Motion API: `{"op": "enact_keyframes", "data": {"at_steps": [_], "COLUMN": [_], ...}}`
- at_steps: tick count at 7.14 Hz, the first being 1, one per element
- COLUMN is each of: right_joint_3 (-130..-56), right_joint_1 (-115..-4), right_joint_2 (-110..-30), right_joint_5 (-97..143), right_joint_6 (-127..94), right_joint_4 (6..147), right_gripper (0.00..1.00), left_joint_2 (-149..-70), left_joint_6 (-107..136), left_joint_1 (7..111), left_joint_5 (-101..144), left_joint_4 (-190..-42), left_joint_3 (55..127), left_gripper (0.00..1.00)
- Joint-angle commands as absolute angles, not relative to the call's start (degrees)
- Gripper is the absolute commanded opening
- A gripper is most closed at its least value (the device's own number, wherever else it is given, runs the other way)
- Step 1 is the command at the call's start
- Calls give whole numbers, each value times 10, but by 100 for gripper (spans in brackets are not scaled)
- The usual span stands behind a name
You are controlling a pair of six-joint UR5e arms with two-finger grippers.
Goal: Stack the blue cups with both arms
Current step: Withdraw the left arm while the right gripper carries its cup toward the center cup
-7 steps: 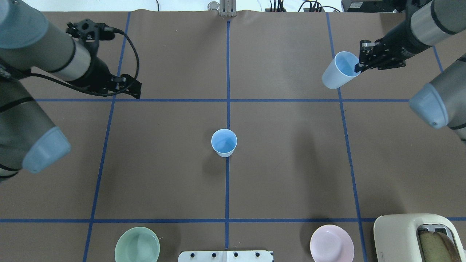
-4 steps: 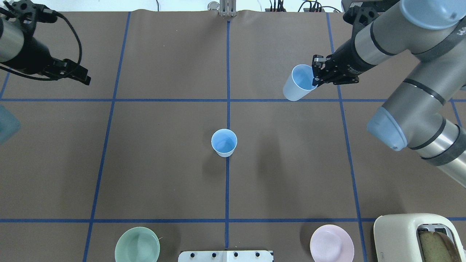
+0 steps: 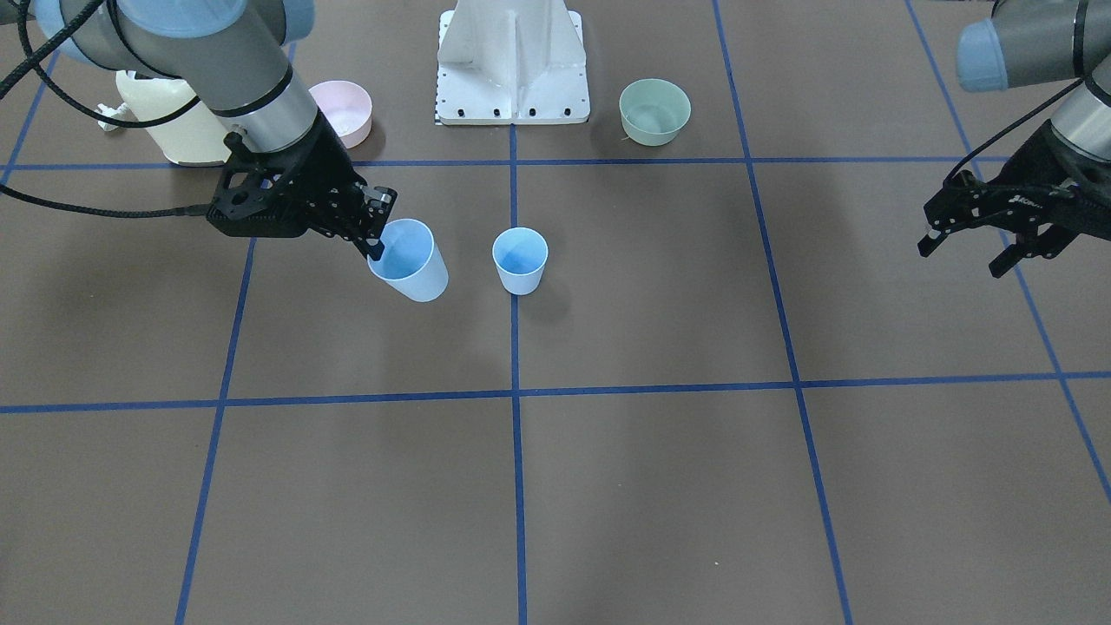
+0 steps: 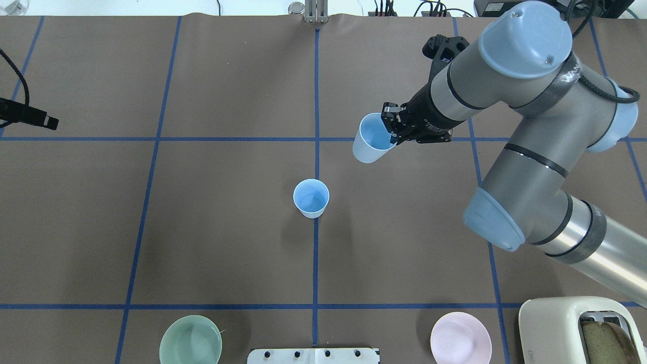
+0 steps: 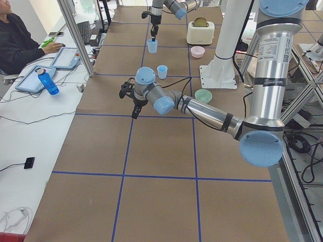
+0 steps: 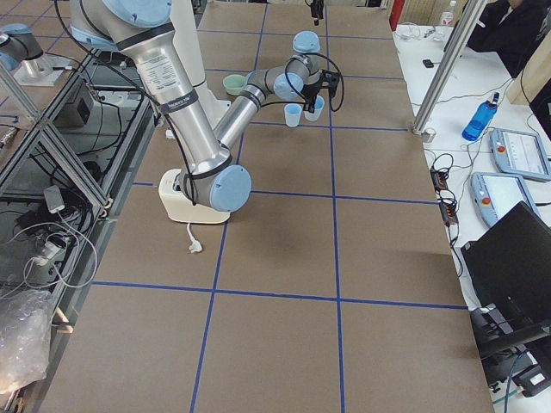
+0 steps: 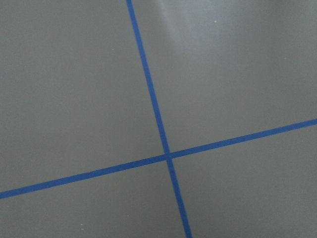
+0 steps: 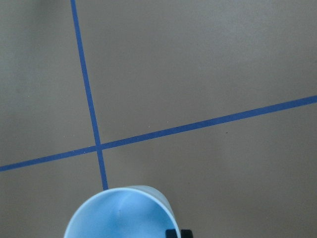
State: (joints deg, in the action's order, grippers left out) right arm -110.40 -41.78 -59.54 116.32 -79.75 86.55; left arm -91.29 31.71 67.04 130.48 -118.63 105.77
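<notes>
One blue cup [image 4: 311, 198] stands upright at the table's centre on the blue tape line; it also shows in the front-facing view [image 3: 520, 259]. My right gripper [image 4: 393, 132] is shut on the rim of the second blue cup [image 4: 373, 137] and holds it tilted in the air, up and to the right of the standing cup. In the front-facing view the held cup [image 3: 408, 260] hangs just beside the standing one. Its rim fills the bottom of the right wrist view [image 8: 121, 215]. My left gripper [image 3: 962, 260] is open and empty, far out at the table's left side.
A green bowl [image 4: 190, 339] and a pink bowl [image 4: 460, 337] sit near the robot's edge, either side of the white base pedestal [image 4: 313, 355]. A cream toaster [image 4: 581, 331] with bread in it stands at the near right corner. Blue tape lines grid the brown table.
My right arm has carried the held cup leftward and nearer the centre cup. My left arm has pulled back to the overhead view's left edge. The standing cup has not moved.
</notes>
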Motion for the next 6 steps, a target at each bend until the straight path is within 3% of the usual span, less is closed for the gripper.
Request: {"op": "enact_keyframes", "data": {"at_steps": [1, 6], "right_joint_3": [-1114, -1112], "right_joint_1": [-371, -322], "right_joint_2": [-585, -527], "right_joint_5": [1120, 1078], "right_joint_6": [-824, -866], "right_joint_4": [880, 924], "right_gripper": [0, 0], "left_joint_2": [-877, -852], "left_joint_6": [321, 316], "left_joint_1": [689, 740], "left_joint_5": [1310, 1364], "left_joint_4": [-1240, -1259], "left_joint_3": [1046, 1038], "left_gripper": [98, 98]}}
